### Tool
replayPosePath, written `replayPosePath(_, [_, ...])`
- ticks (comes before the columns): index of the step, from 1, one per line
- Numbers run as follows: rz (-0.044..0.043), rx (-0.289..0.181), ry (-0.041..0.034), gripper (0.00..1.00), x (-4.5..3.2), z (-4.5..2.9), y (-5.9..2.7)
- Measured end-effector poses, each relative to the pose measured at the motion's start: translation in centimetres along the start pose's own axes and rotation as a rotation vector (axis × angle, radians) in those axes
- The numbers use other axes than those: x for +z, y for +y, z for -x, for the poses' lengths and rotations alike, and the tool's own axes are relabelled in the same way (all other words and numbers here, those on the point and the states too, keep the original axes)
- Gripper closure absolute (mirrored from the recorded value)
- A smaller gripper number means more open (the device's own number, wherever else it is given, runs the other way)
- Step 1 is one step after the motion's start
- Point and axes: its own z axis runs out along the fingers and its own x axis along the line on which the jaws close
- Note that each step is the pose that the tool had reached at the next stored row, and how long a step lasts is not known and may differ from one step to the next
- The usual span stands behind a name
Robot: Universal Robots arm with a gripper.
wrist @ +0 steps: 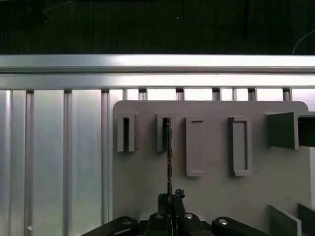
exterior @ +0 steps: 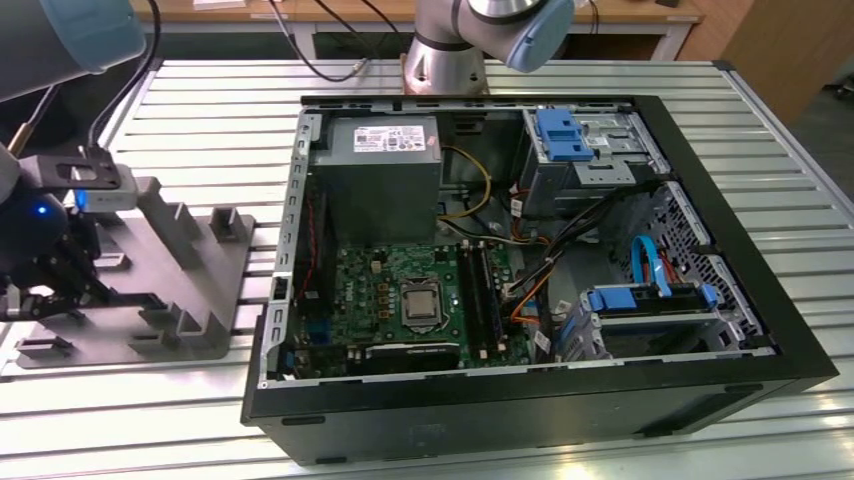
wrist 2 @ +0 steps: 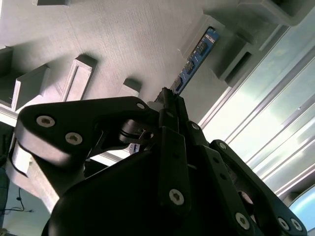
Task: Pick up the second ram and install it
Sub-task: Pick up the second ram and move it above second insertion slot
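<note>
The arm's gripper (wrist 2: 170, 101) hangs over the grey part holder (exterior: 187, 260), which lies on the slatted aluminium table (exterior: 214, 100), to the exterior view's left of the open computer case (exterior: 534, 410). In both wrist views its jaws appear closed on the middle of the second ram (wrist: 168, 152), though the fingers partly hide the contact. The stick is held on edge just above the holder, its far end clear of one of the holder's slotted brackets, well apart from the motherboard (exterior: 387, 290) inside the case.
</note>
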Motion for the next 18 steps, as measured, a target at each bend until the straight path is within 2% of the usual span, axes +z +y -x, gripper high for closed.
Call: replayPosePath(18, [0.0000, 0.000, -0.0061, 0.86, -1.18, 0.05, 0.03])
